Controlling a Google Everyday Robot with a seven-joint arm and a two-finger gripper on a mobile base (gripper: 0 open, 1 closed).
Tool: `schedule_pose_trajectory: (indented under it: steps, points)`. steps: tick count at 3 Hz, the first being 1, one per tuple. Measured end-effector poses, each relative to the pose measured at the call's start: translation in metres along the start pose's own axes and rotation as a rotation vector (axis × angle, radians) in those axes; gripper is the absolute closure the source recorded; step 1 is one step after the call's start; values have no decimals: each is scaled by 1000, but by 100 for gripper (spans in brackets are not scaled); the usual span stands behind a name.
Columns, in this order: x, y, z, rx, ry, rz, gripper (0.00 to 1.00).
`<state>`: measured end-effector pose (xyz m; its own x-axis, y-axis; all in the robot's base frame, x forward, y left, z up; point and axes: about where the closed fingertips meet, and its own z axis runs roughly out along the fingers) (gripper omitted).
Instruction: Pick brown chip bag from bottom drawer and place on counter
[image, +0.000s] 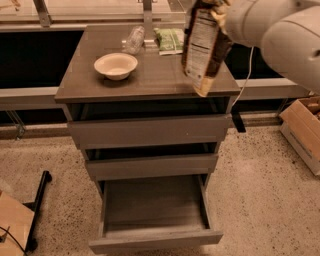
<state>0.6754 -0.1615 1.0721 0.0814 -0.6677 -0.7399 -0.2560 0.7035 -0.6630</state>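
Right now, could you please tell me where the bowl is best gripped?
Its rim, from straight above: the bowl stands upright and open on the counter, its thin wall free all round. The gripper is at the top right, holding the bag by its upper end over the counter's right side.

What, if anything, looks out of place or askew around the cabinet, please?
Nothing is spilled or damaged. The brown chip bag hangs tilted above the right front edge of the counter, held at its top by the pincer, not yet set down. The bottom drawer stands pulled out.
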Motion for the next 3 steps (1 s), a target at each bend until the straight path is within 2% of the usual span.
schedule_pose_trajectory:
  steps: [1, 2, 3]
  points:
    - [-4, 40, 41, -85, -4, 39, 100]
    - [-3, 72, 70, -160, 6, 103, 100]
    - [8, 83, 99, -196, 32, 170, 94]
